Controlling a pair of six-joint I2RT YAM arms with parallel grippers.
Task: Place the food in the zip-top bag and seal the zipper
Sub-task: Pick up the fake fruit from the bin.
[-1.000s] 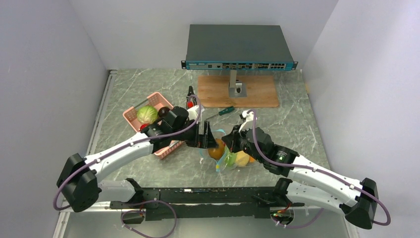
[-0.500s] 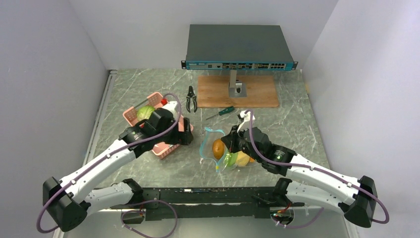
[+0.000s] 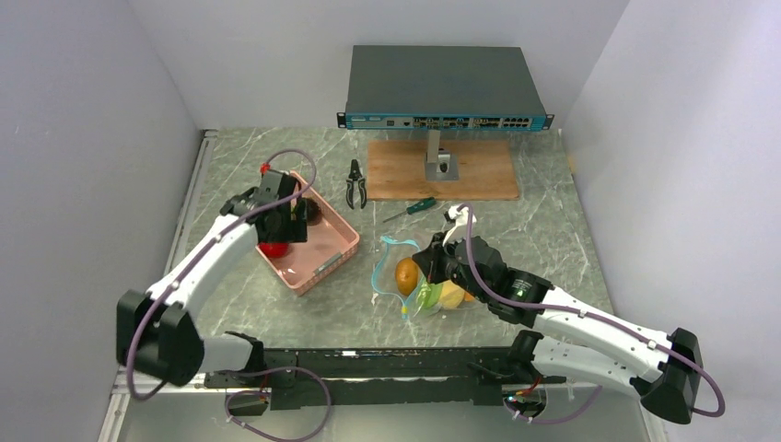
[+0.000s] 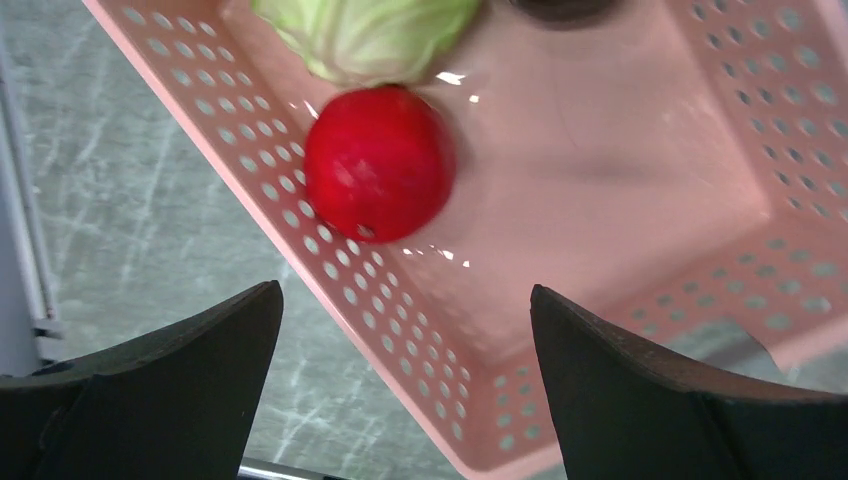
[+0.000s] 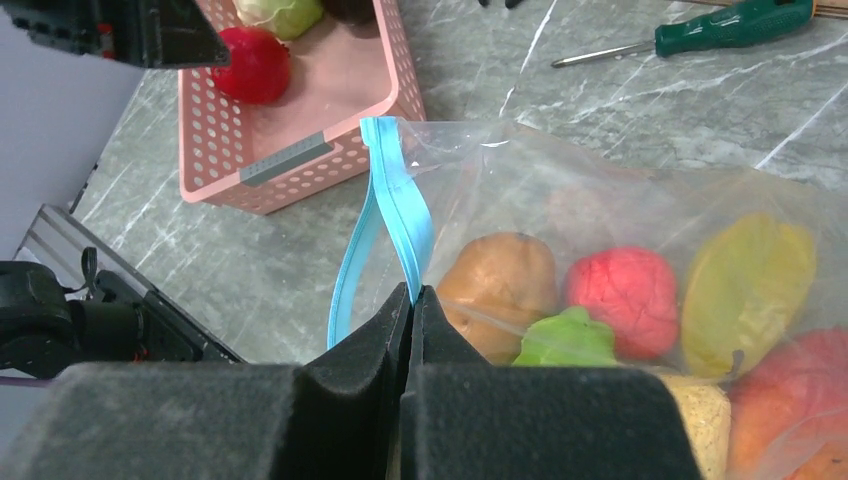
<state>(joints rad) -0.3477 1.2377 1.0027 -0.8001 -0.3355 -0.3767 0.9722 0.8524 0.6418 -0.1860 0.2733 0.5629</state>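
Observation:
The clear zip-top bag [image 3: 419,281] lies mid-table with several food pieces inside; in the right wrist view the bag [image 5: 620,210] shows a brown potato, red, green and yellow pieces. My right gripper [image 5: 412,292] is shut on the teal zipper strip [image 5: 395,215], and the mouth gapes open. My left gripper [image 4: 405,300] is open and empty, above the pink basket [image 4: 620,220], near a red fruit [image 4: 378,164] and a green cabbage [image 4: 365,35]. In the top view the left gripper [image 3: 281,221] hovers over the basket's left part [image 3: 327,262].
Pliers [image 3: 355,182] and a green-handled screwdriver [image 3: 412,208] lie behind the bag. A wooden board [image 3: 479,170] bears a stand with a network switch [image 3: 444,87]. Grey walls close in left, right and back.
My left arm has swung away from the bag's mouth, left and back, to above the pink basket. The right gripper keeps its hold on the zipper strip.

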